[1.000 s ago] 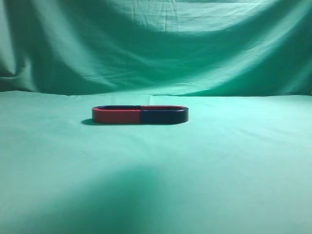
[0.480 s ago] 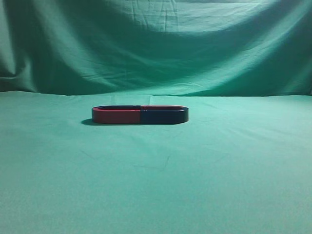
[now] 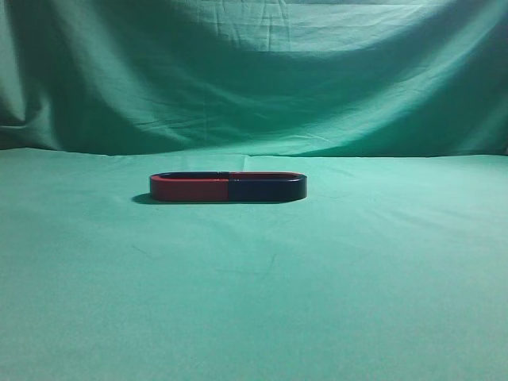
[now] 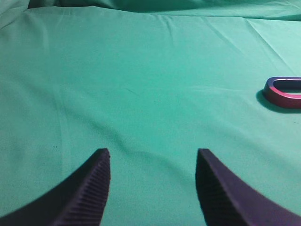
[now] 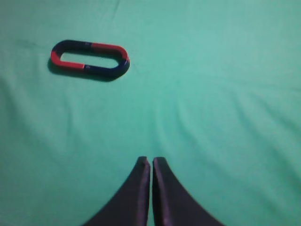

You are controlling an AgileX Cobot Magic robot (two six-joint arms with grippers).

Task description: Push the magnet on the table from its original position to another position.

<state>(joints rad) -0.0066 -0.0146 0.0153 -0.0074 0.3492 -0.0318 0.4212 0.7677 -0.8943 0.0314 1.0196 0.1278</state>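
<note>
Fingers of my right gripper point(image 5: 150, 162) are pressed together on nothing, a blunt tip for pushing the red-and-blue ring magnet point(image 5: 89, 59) lying far-left on the green tablecloth point(image 5: 225, 94); my left gripper point(image 4: 153, 155) idles wide apart, empty.

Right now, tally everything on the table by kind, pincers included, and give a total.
Magnet, red and dark blue oval ring: 1
Pincers: 2, left pincer open, right pincer shut on nothing
Green cloth covering the table: 1
Total: 4
</note>
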